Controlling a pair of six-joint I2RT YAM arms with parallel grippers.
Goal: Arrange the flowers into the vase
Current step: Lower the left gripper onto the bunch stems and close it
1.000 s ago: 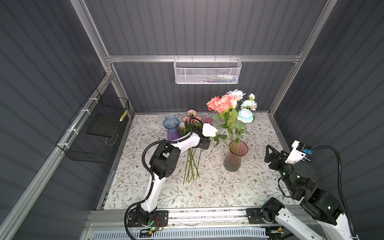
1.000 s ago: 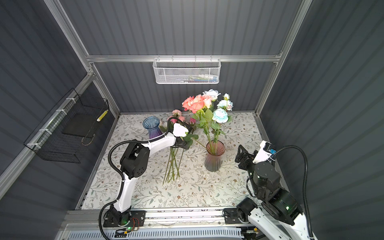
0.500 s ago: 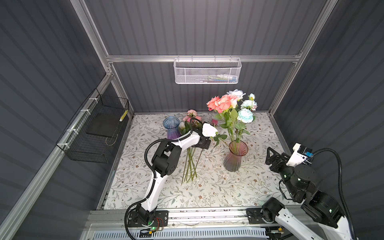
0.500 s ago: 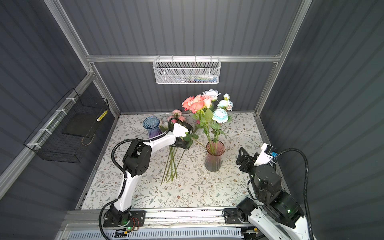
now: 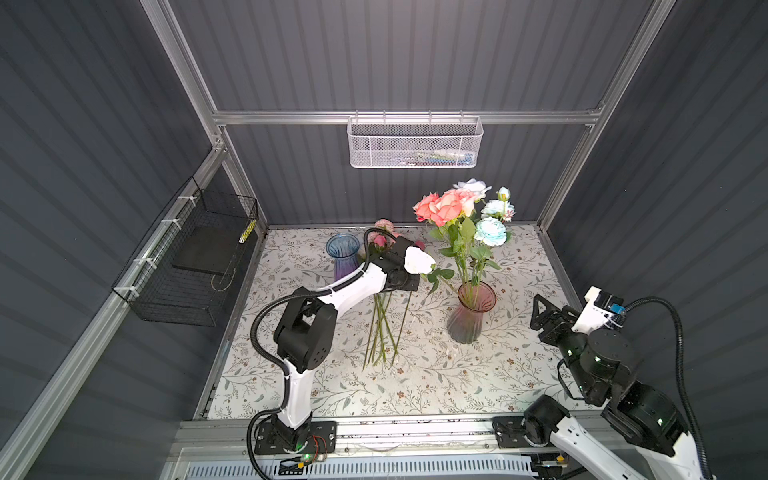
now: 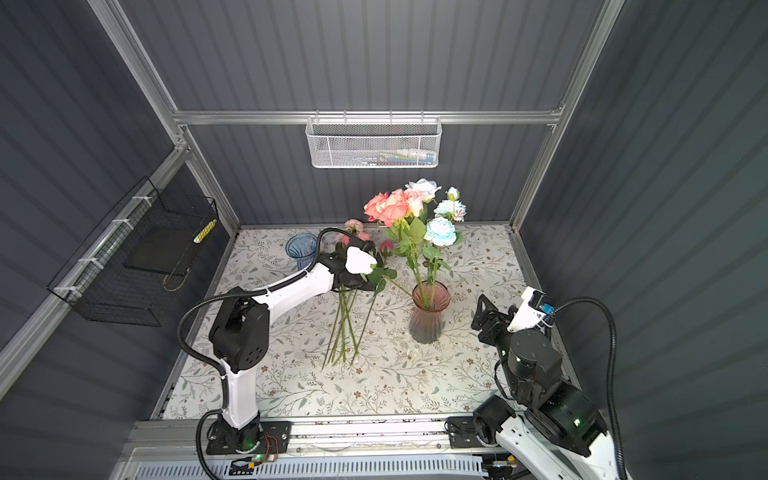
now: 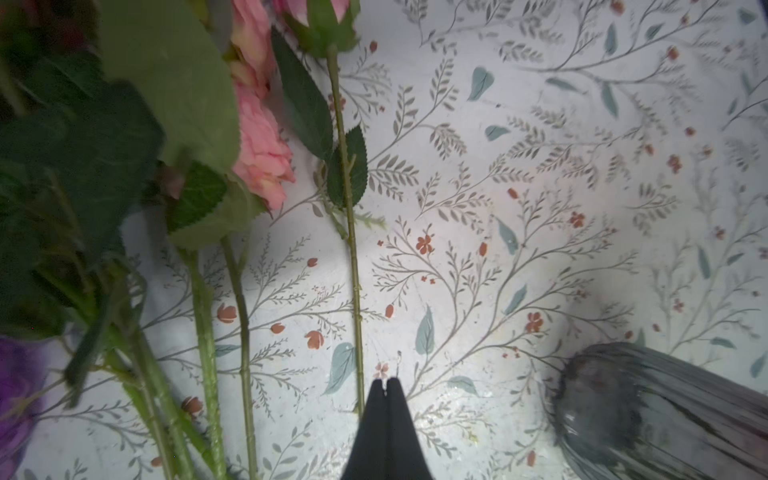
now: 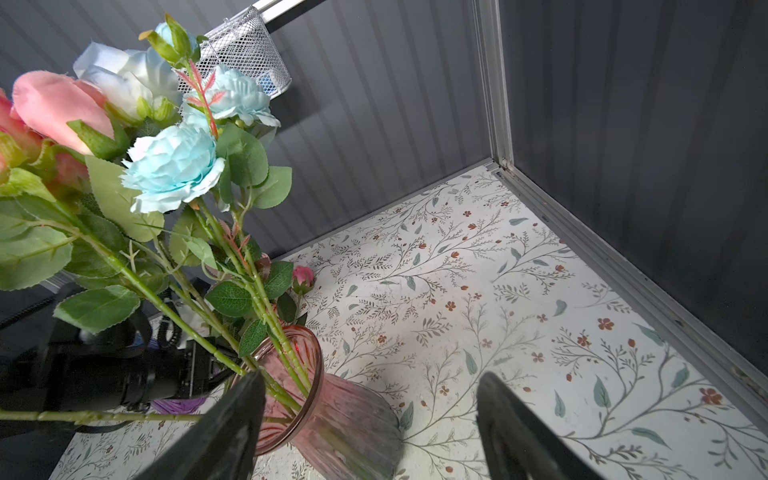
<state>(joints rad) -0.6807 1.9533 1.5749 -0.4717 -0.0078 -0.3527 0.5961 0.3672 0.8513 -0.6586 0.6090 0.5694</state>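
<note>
Coral, white and pale blue flowers (image 5: 457, 208) (image 6: 409, 208) (image 8: 170, 166) stand in the pink glass vase (image 5: 469, 316) (image 6: 428, 316) (image 8: 332, 407). A white rose (image 5: 419, 261) leans out of it over my left wrist. Several loose flowers lie on the table, stems (image 5: 382, 332) (image 6: 345, 332) towards the front, pink blooms (image 7: 262, 158) at the back. My left gripper (image 5: 405, 282) (image 7: 387, 380) is raised above them, shut, with one thin stem (image 7: 353, 270) running along its left finger. My right gripper (image 5: 540, 311) (image 6: 482, 311) (image 8: 370, 378) stands open just right of the vase, apart from it.
An empty blue-and-purple vase (image 5: 343, 253) (image 6: 301, 249) stands at the back left, close to the loose blooms. A black wire basket (image 5: 195, 266) hangs on the left wall and a white mesh basket (image 5: 415, 143) on the back wall. A metal rail (image 8: 582, 232) edges the floral table.
My left jaws have closed while that arm stayed over the loose stems. The right arm has shifted only slightly and stays open beside the vase.
</note>
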